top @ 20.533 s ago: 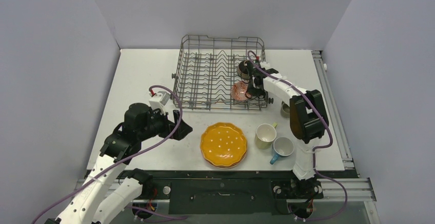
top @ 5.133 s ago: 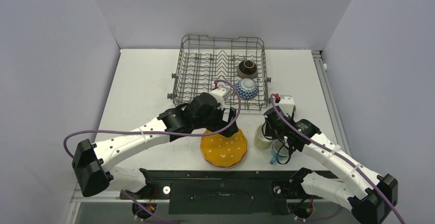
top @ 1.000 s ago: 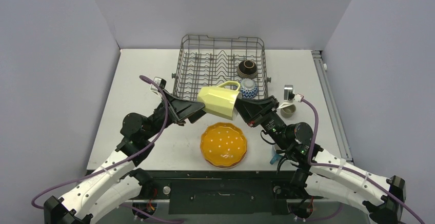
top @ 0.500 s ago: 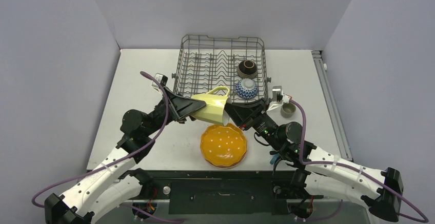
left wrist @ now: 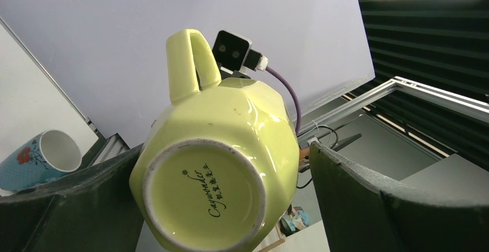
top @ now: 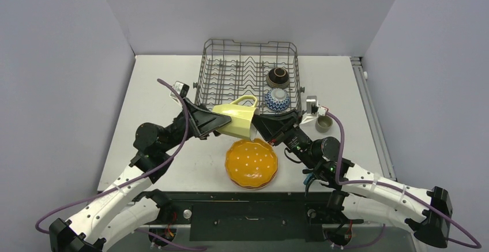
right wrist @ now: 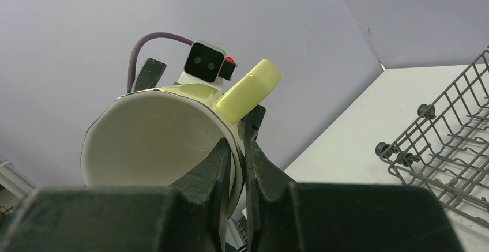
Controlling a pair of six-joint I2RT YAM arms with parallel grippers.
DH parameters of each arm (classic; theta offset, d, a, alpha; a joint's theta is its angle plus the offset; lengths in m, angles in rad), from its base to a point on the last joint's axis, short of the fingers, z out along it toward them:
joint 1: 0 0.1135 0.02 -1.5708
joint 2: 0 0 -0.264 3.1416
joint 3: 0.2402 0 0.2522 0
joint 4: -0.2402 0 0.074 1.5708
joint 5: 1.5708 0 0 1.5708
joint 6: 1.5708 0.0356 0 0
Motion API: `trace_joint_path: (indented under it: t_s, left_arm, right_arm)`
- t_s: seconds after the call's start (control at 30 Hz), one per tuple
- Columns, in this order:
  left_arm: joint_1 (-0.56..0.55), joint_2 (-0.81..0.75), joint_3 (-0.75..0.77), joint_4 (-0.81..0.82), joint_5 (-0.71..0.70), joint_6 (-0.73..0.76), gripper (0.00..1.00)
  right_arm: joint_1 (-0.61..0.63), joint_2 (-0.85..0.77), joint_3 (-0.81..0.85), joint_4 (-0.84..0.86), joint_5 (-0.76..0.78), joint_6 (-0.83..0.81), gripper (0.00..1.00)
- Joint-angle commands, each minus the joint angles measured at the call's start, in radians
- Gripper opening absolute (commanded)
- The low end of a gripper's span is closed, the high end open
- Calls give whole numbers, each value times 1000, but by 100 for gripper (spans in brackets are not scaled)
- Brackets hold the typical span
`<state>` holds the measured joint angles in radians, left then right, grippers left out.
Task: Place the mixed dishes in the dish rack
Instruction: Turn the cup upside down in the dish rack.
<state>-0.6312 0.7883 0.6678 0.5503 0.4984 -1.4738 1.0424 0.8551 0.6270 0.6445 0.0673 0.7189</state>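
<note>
Our right pincer point(top: 256, 127), clamped on the rim of the pale-yellow faceted ceramic mug point(top: 235, 120), has just carried it toward nine o'clock into our left pincer point(top: 214, 122), spread wide, readying a handover

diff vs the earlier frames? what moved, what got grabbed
The right end effector left the patterned bowl in the dish rack, gripped the pale-yellow mug by its rim, lifted it off the table and carried it left, base-first into the open left end effector, which swung in to meet it. Orange plates, brown bowl, blue mug and grey mug stayed put.
</note>
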Motion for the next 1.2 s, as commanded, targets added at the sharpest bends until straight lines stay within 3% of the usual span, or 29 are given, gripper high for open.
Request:
trace_joint_path:
  t_s: [0.0, 0.2, 0.47, 0.6, 0.67, 0.87, 1.17]
  left_arm:
    - [2, -8, 52, 64, 54, 19, 95]
    - [2, -6, 53, 65, 64, 28, 80]
    - [2, 15, 68, 79, 76, 38, 45]
    - [3, 18, 93, 23, 70, 82, 8]
    - [12, 23, 107, -1, 75, 95, 0]
    - [51, 46, 150, -51, 84, 131, 0]
    - [174, 112, 190, -63, 138, 152, 0]
  right_arm:
    - [4, 2, 72, 185, 20, 16, 0]
    - [2, 7, 65, 192, 18, 23, 0]
    - [3, -10, 63, 97, 18, 21, 0]
    - [2, -32, 72, 16, 21, 13, 17]
    - [2, -54, 69, -18, 34, 7, 25]
    - [1, -135, 55, -126, 91, -31, 46]
    - [1, -262, 46, -306, 203, -96, 52]
